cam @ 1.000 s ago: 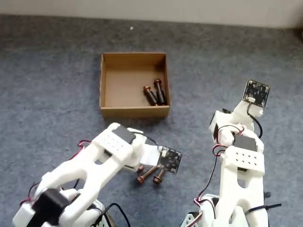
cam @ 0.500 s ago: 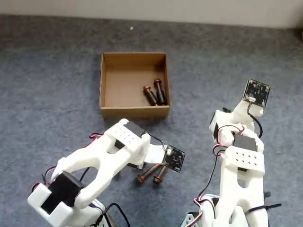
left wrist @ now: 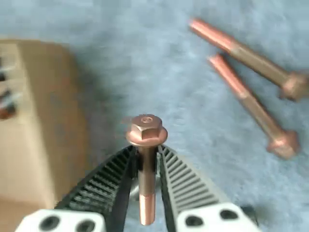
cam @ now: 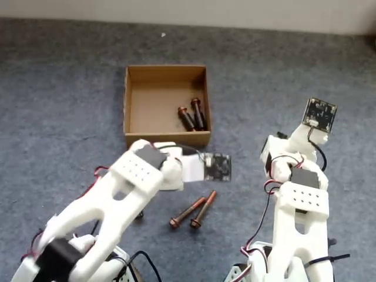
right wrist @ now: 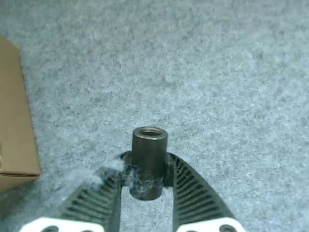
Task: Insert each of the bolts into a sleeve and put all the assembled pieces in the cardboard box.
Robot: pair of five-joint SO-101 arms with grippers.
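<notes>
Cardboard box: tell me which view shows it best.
The high view: the whole open brown cardboard box shows, two assembled pieces inside. The left wrist view catches one wall, the right wrist view an edge.

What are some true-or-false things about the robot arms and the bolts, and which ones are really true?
1. The left gripper holds a bolt. True.
2. The right gripper holds nothing. False: it is shut on a sleeve.
3. Two loose bolts lie on the carpet. True.
4. The cardboard box has nothing in it. False: two assembled pieces lie inside it, side by side.
</notes>
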